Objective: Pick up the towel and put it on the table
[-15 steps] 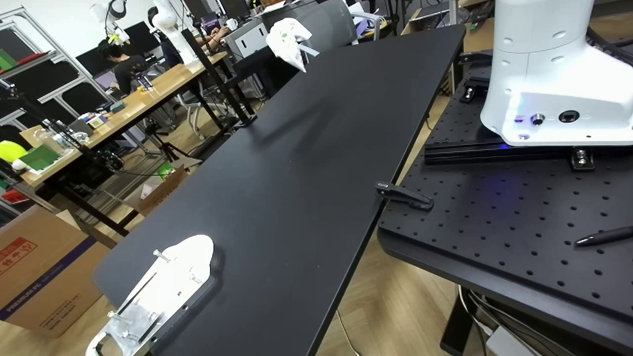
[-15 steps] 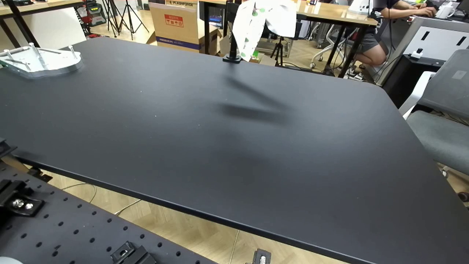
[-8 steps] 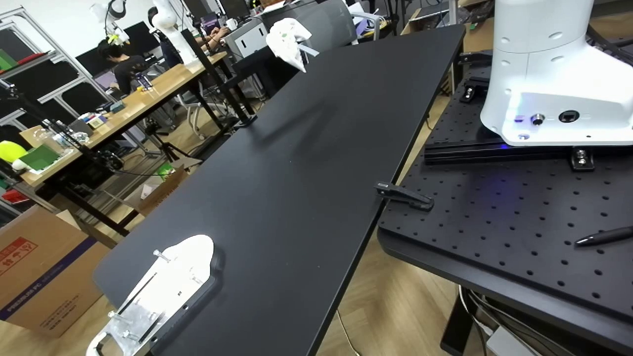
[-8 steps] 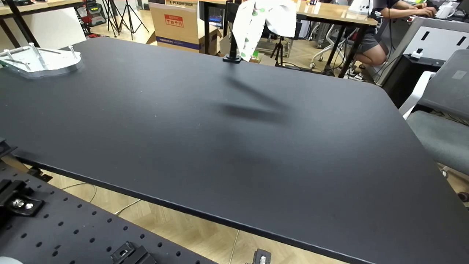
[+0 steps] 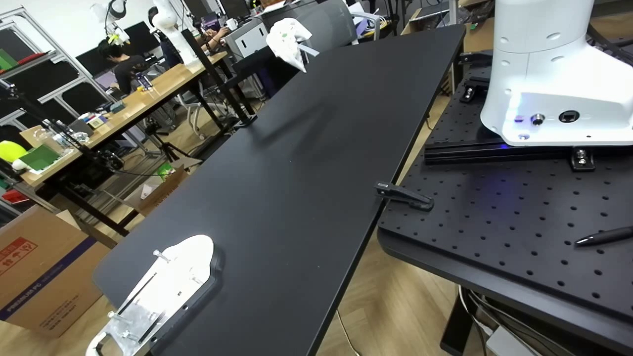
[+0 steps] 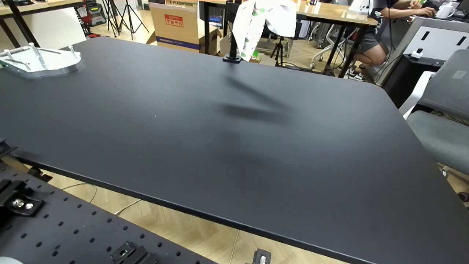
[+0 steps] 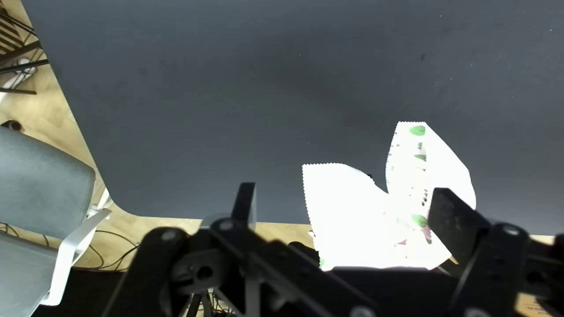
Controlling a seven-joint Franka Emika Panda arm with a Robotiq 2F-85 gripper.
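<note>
The towel (image 5: 287,42) is white with green leaf prints. In both exterior views it hangs draped at the far edge of the black table (image 6: 205,154), by a black post and bar. The wrist view shows the towel (image 7: 352,207) as two pale flaps over the table edge. My gripper (image 7: 346,204) is wide open there, its jaws on either side of the towel's left flap. The right finger (image 7: 454,220) covers part of the right flap; whether it touches I cannot tell. Neither exterior view shows the gripper.
A black post (image 6: 233,40) is clamped to the table's far edge. A white pegged fixture (image 5: 163,282) lies at one table end. The perforated platform (image 5: 494,222) bears the robot base (image 5: 554,99); a black clamp (image 5: 403,195) bridges the gap. A chair (image 6: 439,121) stands beside the table.
The arm's white lower link has turned very slightly above its base. The towel has stayed in place.
</note>
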